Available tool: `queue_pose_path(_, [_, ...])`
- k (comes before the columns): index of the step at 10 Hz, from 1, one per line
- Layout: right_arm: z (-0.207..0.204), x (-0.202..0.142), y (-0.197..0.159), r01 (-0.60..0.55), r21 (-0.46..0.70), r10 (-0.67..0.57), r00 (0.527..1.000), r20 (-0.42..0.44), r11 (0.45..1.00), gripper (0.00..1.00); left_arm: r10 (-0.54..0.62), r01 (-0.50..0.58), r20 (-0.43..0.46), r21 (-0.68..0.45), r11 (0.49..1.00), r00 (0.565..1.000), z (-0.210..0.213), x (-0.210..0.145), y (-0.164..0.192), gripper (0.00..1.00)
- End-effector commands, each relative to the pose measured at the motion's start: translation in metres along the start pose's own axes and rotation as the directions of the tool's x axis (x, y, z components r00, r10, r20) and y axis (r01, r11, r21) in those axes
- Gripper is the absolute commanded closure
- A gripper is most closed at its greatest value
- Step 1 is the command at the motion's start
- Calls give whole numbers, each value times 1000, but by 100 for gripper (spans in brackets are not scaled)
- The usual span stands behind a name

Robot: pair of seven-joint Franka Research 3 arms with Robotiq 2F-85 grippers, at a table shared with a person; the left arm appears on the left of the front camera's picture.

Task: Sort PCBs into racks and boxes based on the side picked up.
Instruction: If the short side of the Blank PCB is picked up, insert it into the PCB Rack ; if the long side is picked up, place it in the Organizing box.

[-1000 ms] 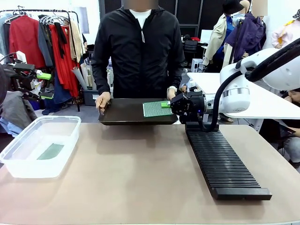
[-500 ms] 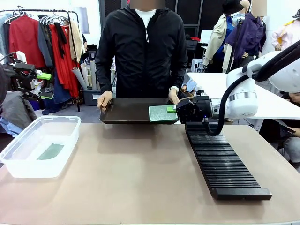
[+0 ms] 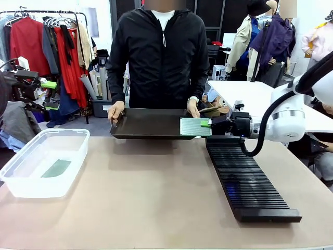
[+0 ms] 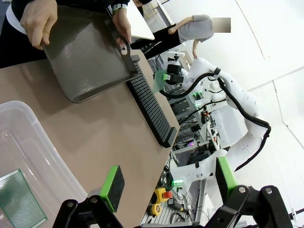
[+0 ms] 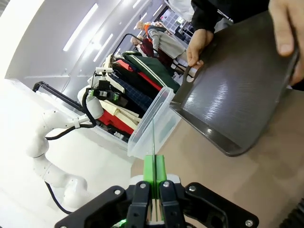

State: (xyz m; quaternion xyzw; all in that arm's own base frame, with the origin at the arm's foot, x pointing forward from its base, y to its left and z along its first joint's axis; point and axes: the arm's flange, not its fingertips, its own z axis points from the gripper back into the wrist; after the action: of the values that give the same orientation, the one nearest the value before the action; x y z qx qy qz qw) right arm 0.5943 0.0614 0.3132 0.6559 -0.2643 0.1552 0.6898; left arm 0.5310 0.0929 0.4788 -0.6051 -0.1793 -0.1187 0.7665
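My right gripper (image 3: 208, 124) is shut on the edge of a light green, grid-faced PCB (image 3: 193, 126). It holds the board just above the right end of the shallow black tray (image 3: 148, 125), near the far end of the long black slotted rack (image 3: 250, 179). In the right wrist view the PCB (image 5: 154, 135) shows edge-on between the shut fingers (image 5: 149, 167). A second PCB (image 3: 55, 168) lies in the clear tub (image 3: 31, 190) at the left. My left gripper (image 4: 168, 180) hangs open and empty above the tub (image 4: 33, 147), off the table's left side (image 3: 47, 95).
A person in a black jacket stands at the far side and holds the tray by both ends, with one hand (image 3: 114, 111) on its left end. A clothes rail (image 3: 47, 21) stands behind at the left. A white table (image 3: 244, 94) is at the back right.
My right gripper has drawn the PCB to the right, from flat on the tray to past the tray's right end, toward the rack's far end. The left arm has not moved.
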Motion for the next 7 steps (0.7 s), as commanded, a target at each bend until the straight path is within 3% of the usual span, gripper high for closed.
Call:
queue_pose_path(1, [10,-5,-3,-28,29,28,1000,5,999,100,-11,11,7,-5,1000,1000,1,0,-2,0])
queue_pose_path(7, [0,0,0,0,0,0,1000,0,1000,100,-11,11,7,-5,1000,1000,1,0,-2,0])
